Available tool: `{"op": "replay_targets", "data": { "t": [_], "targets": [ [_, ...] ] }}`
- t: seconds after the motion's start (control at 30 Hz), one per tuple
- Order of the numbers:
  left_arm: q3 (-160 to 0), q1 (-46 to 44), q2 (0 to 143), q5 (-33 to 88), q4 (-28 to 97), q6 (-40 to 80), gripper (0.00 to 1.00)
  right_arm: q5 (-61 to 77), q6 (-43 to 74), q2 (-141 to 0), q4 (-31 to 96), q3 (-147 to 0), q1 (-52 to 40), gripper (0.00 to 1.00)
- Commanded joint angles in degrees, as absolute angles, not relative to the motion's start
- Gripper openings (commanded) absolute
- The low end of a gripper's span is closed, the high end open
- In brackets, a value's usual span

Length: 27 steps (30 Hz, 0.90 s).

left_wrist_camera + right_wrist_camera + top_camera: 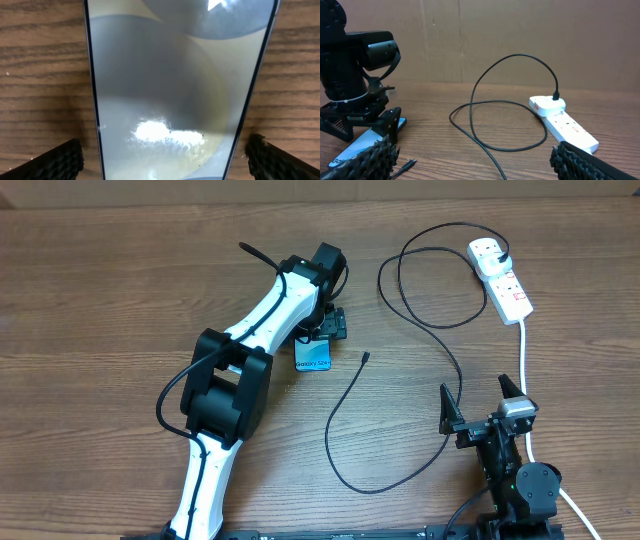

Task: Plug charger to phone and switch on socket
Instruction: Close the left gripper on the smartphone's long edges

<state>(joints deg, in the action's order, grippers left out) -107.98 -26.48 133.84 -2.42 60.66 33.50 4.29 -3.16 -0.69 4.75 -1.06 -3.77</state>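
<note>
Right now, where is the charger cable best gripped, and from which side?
Just behind the connector tip of the charger cable, from above: that end lies flat and free on the table, beside the phone, with bare wood on both sides.

Left claw point(322, 332) over phone point(313, 361), charger point(344, 396) plugged into socket point(503, 280)

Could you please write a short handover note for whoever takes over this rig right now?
Left hand: open, fingers either side of the phone, not gripping it.
Right hand: open, empty, touching nothing.
Charger: its plug sits in the socket; the connector tip lies loose on the table, right of the phone.
Done: charger plugged into the socket.
Left: put the tip into the phone, then switch on the socket; the switch's state cannot be read.
</note>
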Motion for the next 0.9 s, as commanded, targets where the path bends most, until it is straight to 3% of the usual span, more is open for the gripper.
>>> {"op": "replay_targets", "data": {
  "t": [0.0,0.33,0.47,0.57,0.77,0.87],
  "targets": [
    [-107.72,-26.17,135.04,-3.38,60.14,32.8,1.0,4.54,-2.9,-0.25,4.51,-0.47,-3.51,1.0],
    [-107.72,-26.17,138.02,-3.16,60.42,32.75,1.0,4.54,-2.87,-0.25,4.51,-0.47,-3.51,1.0],
    [-107.7,-26.17,138.5,-3.44,61.23,32.75,0.91,4.54,-2.87,-0.25,4.51,-0.47,-3.51,1.0],
    [-107.72,-26.17,138.5,-3.51,61.21,32.77,0.91,4.54,-2.9,-0.25,4.51,-0.47,-3.51,1.0],
    [-107.72,-26.15,138.5,-3.38,61.19,32.8,0.99,4.54,-2.9,-0.25,4.51,-0.47,-3.51,1.0],
    [-107.72,-26.15,138.5,-3.44,61.12,32.8,0.98,4.54,-2.87,-0.25,4.51,-0.47,-3.51,1.0]
  ]
}}
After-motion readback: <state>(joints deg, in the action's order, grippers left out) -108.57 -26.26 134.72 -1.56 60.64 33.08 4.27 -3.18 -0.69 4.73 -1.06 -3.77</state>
